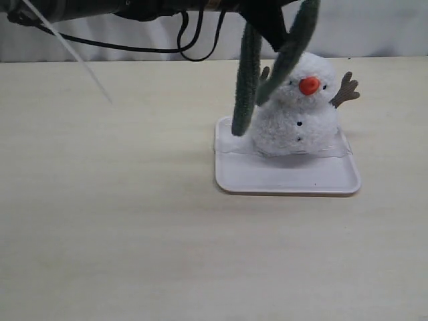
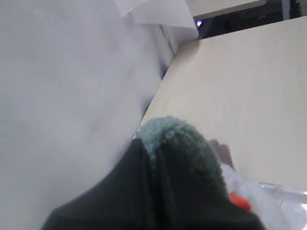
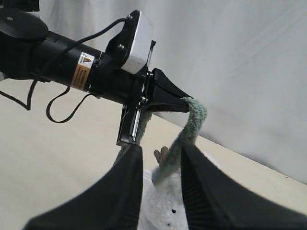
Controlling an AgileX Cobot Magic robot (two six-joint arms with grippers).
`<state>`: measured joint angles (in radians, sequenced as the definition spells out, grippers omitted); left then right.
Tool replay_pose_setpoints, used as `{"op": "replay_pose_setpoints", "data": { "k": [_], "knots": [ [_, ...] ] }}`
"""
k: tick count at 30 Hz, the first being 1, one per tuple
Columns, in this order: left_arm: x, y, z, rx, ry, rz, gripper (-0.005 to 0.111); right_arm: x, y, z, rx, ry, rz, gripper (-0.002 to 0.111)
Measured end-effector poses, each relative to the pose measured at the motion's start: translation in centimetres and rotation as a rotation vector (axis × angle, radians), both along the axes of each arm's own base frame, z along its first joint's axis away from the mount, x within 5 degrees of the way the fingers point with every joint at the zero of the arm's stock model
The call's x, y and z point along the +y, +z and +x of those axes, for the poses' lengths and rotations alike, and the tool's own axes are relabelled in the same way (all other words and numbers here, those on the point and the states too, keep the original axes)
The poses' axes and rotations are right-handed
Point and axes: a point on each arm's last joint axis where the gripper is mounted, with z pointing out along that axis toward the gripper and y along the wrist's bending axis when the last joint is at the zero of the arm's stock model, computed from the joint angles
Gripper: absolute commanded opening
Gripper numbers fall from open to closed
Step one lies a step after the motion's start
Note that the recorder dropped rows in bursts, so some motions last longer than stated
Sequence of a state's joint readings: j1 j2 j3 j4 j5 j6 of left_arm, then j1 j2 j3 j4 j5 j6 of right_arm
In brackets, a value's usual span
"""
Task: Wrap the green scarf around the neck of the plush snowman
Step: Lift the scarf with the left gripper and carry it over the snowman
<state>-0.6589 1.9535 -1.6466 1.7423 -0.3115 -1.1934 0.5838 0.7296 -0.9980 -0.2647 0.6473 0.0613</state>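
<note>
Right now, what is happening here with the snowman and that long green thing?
The left arm's fingers are shut on the green scarf and hold it in the air, just above the plush snowman, which sits on a white tray. The scarf hangs in two strands beside the snowman's head. The right arm's fingers are part open, away from the scarf. The scarf is not yet around the neck.
</note>
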Motion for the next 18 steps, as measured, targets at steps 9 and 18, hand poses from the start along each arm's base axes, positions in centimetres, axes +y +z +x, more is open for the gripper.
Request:
{"op": "replay_pose_setpoints", "data": {
  "k": [9,18],
  "knots": [
    [-2.5,1.0,-2.9,-0.034,-0.089,-0.002,0.0,-0.4,0.2,-0.5,-0.014,-0.002,0.008,0.027],
    [-4.1,-4.3,-0.1,-0.066,-0.005,0.113,0.0,-0.9,0.6,-1.3,-0.042,-0.003,0.022,0.027]
  ]
}}
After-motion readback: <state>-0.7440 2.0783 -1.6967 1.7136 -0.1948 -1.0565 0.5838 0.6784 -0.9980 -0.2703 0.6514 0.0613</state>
